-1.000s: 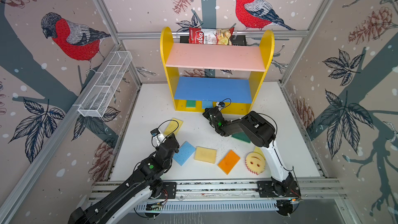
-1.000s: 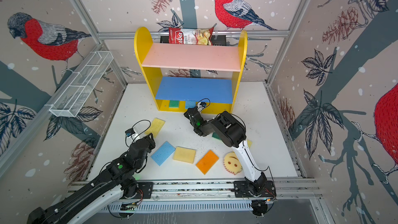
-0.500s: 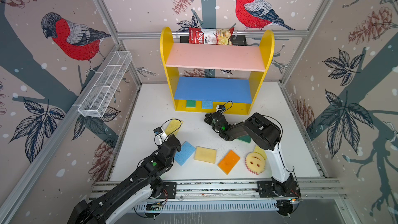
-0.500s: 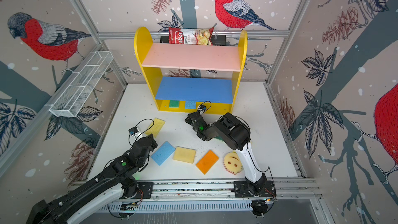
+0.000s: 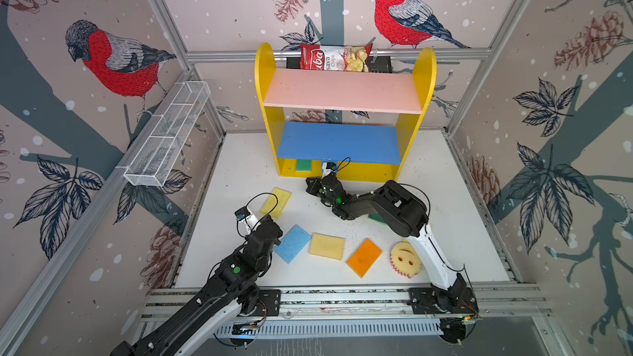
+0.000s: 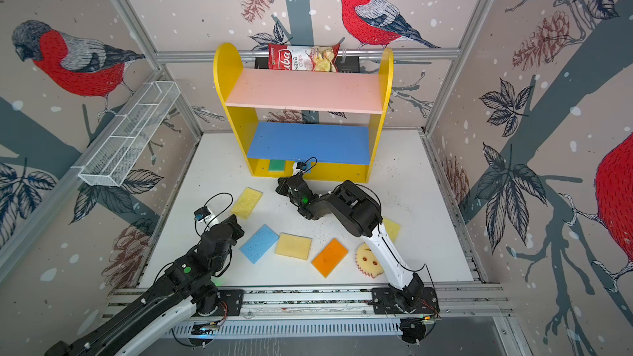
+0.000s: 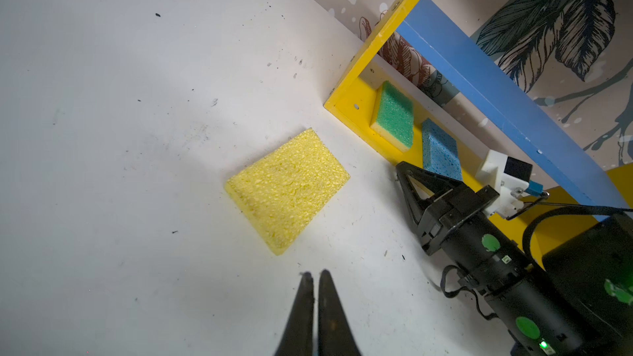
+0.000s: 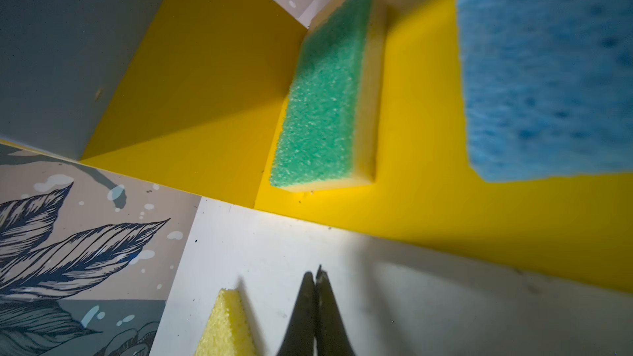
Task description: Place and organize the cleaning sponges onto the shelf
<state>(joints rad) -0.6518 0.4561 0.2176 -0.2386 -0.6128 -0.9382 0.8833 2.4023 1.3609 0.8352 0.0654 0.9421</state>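
The shelf (image 5: 342, 90) stands at the back; on its yellow base lie a green sponge (image 5: 303, 165) (image 7: 394, 116) (image 8: 325, 97) and a blue sponge (image 7: 440, 152) (image 8: 548, 63). On the table lie a yellow sponge (image 5: 276, 202) (image 7: 287, 190), a blue one (image 5: 292, 243), a pale yellow one (image 5: 326, 246), an orange one (image 5: 364, 257) and the round smiley sponge (image 5: 406, 259). My left gripper (image 5: 272, 221) (image 7: 315, 273) is shut and empty, just short of the yellow sponge. My right gripper (image 5: 310, 183) (image 8: 317, 270) is shut and empty in front of the shelf base.
A chips bag (image 5: 335, 58) rests behind the shelf top. A white wire basket (image 5: 168, 138) hangs on the left wall. Another green sponge (image 5: 376, 218) shows under the right arm, and a yellow sponge (image 6: 391, 229) lies behind that arm.
My left gripper's jaws have closed with nothing between them. The right gripper has shifted a little to the left along the shelf front, still shut.
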